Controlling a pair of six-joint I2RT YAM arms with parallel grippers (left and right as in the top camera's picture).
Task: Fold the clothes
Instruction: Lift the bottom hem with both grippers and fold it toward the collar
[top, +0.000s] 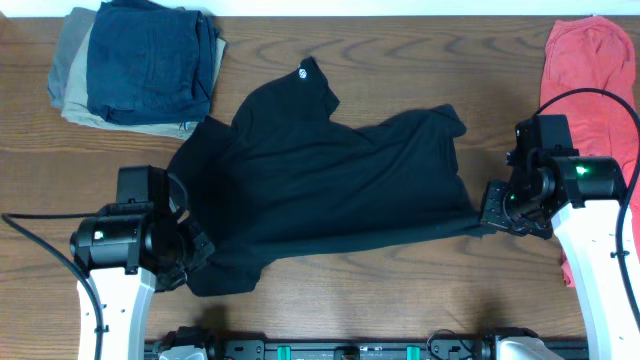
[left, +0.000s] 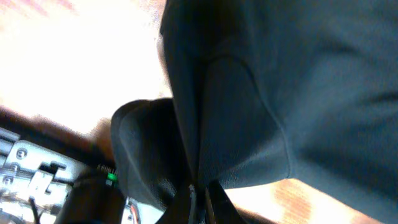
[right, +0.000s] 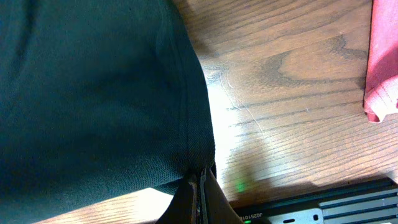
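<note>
The clothes (top: 330, 170), a single black garment with a small white logo (top: 305, 72) near the collar, lie spread across the middle of the table (top: 400, 40). My left gripper (top: 195, 252) is clamped on the near-left corner. My right gripper (top: 493, 208) is clamped on the right edge. On both sides the fabric is pinched tight between my jaws. A folded navy and khaki pile (top: 140, 65) sits far left, and a red shirt (top: 590, 70) lies far right.
</note>
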